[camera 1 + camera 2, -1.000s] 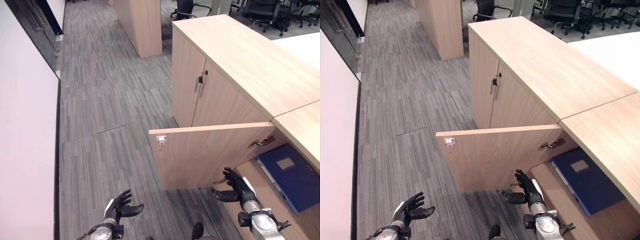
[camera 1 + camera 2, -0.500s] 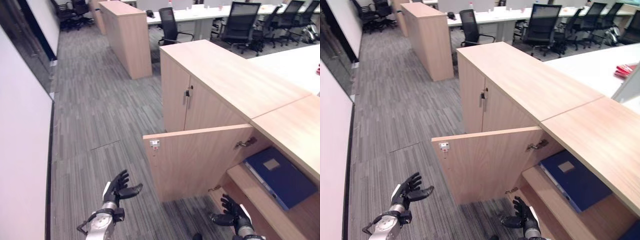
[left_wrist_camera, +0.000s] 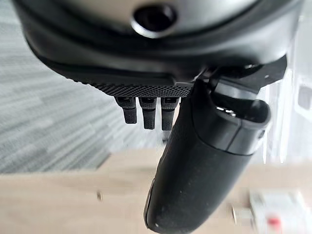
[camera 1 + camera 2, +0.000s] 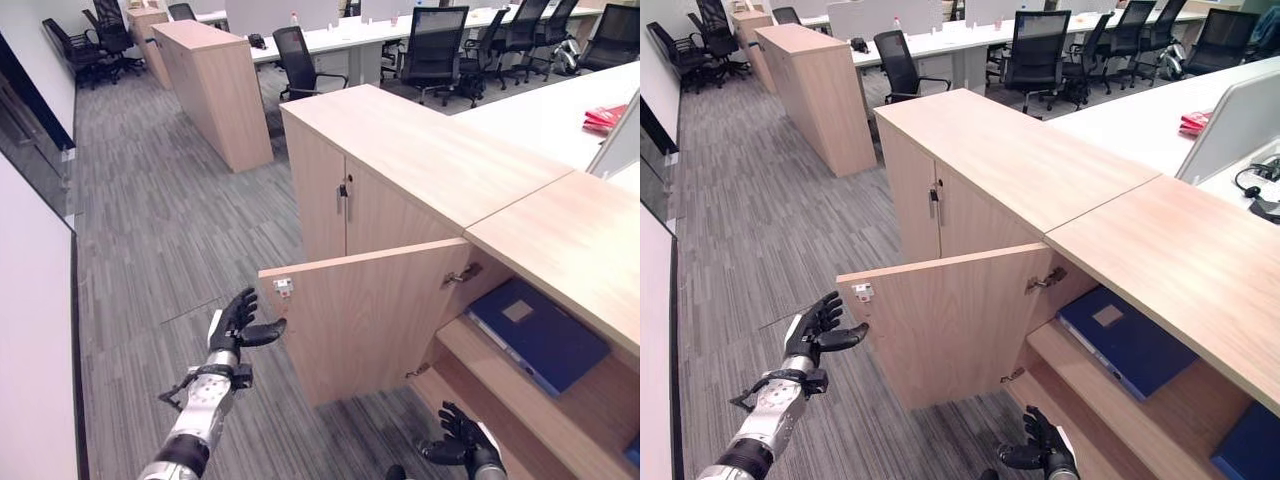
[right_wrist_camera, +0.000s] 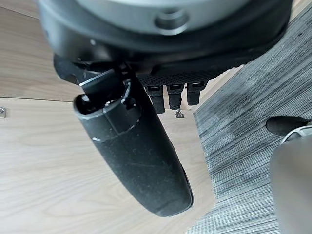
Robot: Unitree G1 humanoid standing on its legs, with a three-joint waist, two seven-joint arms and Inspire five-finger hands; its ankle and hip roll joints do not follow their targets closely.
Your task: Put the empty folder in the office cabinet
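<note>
The blue folder (image 4: 538, 333) lies on the cabinet shelf (image 4: 500, 385), beyond my spread, empty fingers (image 4: 240, 308). Shoving the door (image 4: 375, 315) carelessly (left hand (image 4: 235, 325) nearest) could jam it.

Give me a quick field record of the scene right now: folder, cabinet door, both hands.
folder: blue folder lying flat on the cabinet shelf
door: door swung open, outward over the carpet
left robot hand: left robot hand open, raised near the door's free edge, holding nothing
right robot hand: right robot hand open, low in front of the opening, holding nothing
other: office chairs and desks in the background
</note>
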